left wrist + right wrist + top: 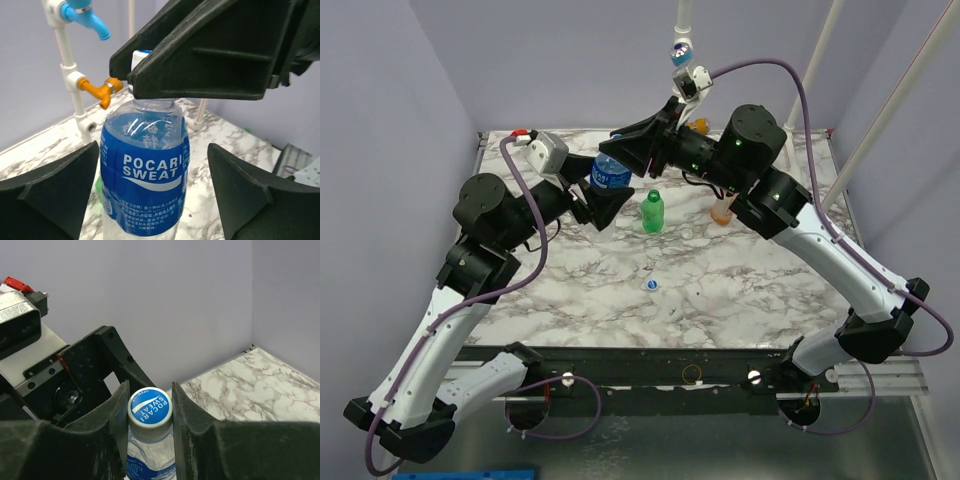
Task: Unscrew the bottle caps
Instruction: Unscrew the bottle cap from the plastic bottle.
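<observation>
My right end effector (150, 391) pinches the blue cap (150, 409) of the blue-label bottle (145, 170), which hangs in the air above the bench (740, 290). My left end effector (152, 150) gapes wide, flanking the body without touching it. If I twist now, the unbraced bottle may spin or fall.
</observation>
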